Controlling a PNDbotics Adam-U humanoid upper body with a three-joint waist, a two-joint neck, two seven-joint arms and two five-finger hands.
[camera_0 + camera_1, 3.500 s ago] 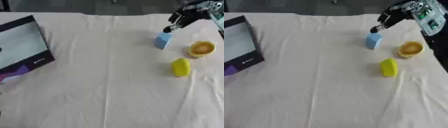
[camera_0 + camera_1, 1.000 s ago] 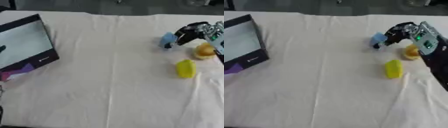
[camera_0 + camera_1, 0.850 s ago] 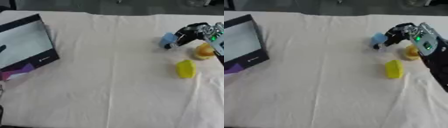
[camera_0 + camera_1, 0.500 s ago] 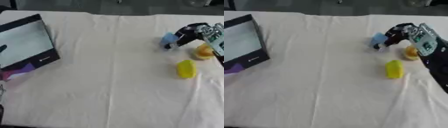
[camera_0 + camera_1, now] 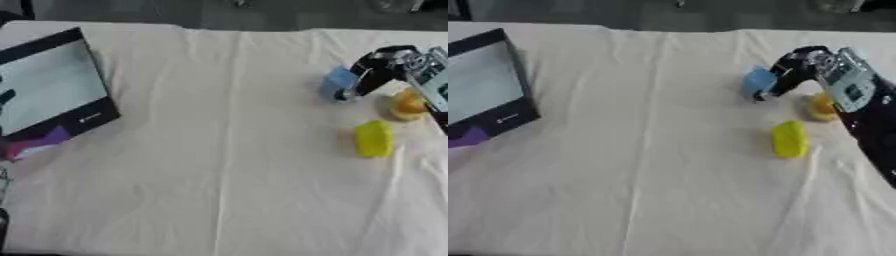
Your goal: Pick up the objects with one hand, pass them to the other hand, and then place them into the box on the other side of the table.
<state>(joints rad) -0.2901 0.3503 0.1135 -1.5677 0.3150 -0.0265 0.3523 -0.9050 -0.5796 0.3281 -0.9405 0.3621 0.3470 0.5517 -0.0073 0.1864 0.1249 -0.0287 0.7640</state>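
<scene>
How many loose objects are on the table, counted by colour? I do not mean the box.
Blue: 1, the blue object at the right robot hand
Yellow: 1, the yellow object
Orange: 1, the orange object
Total: 3

At the right of the frame, the right robot hand (image 5: 791, 72) has black fingers, a silver-grey wrist block with a small green marking, and a black forearm.
</scene>
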